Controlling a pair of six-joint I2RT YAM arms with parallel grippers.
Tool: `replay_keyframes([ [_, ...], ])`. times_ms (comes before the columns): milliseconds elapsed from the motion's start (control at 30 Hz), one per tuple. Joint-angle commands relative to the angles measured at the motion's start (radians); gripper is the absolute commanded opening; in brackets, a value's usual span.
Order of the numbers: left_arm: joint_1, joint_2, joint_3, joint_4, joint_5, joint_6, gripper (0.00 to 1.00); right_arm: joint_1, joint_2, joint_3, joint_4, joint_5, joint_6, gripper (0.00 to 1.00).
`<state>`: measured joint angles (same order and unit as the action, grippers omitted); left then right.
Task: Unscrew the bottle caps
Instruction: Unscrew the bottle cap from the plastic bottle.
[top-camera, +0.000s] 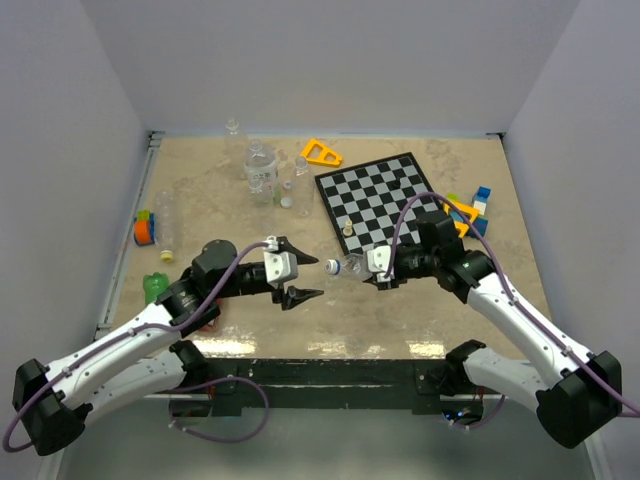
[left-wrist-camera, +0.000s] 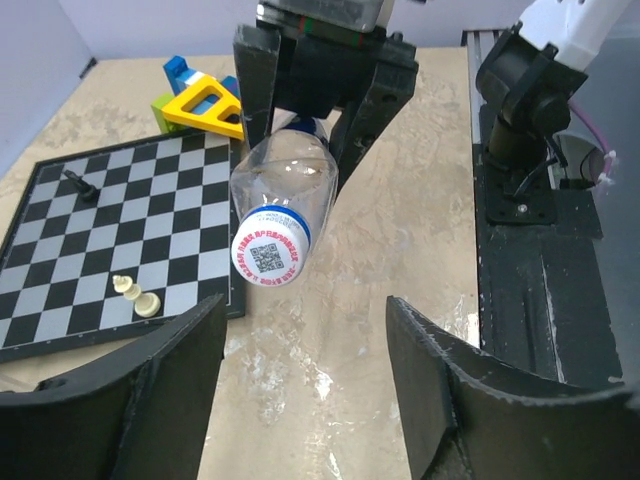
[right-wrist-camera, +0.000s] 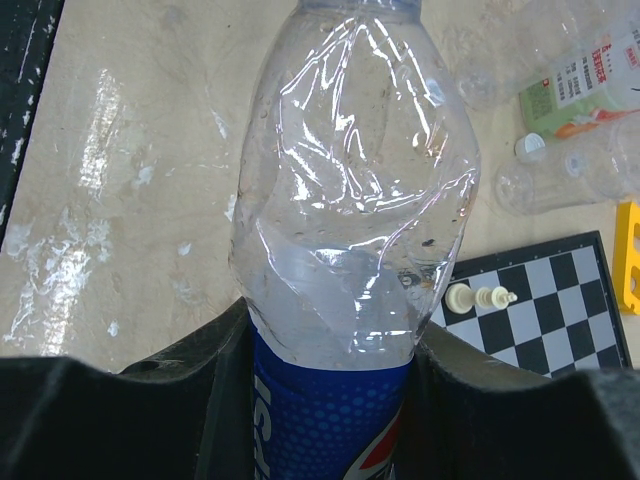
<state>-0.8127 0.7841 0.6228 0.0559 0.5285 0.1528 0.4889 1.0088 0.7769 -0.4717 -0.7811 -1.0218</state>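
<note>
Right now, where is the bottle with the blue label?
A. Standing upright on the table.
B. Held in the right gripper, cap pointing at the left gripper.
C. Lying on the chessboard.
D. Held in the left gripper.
B: the right gripper is shut on the bottle above the table, and its white cap faces the open left gripper.

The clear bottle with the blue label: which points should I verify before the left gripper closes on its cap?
1. Clear bottle clamped in the right gripper: ok.
2. Cap on the bottle, facing the left gripper: ok.
3. Left jaws wider than the cap: ok.
4. Cap between the left fingertips: not ok, it lies beyond them.
5. Grip firm enough against twisting: cannot tell; the bottle is dented.
</note>
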Motion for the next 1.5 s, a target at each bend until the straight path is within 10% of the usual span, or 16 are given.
replay_keyframes([
  [0, -0.002, 0.082, 0.051, 0.114, 0.053, 0.065, 0.66, -0.001, -0.018, -0.007, -0.007, -0.04, -0.024, 0.15],
  [767, -0.005, 0.205, 0.103, 0.174, 0.106, 0.051, 0.38, -0.001, -0.013, -0.011, -0.01, -0.046, -0.032, 0.15],
  [967, -0.005, 0.216, 0.123, 0.15, 0.125, 0.004, 0.0, -0.001, -0.015, -0.011, -0.008, -0.044, -0.029, 0.15],
  [1467, 0.0, 0.069, 0.072, -0.143, -0.413, -1.254, 0.0, -0.001, -0.006, -0.014, 0.013, -0.021, -0.004, 0.15],
])
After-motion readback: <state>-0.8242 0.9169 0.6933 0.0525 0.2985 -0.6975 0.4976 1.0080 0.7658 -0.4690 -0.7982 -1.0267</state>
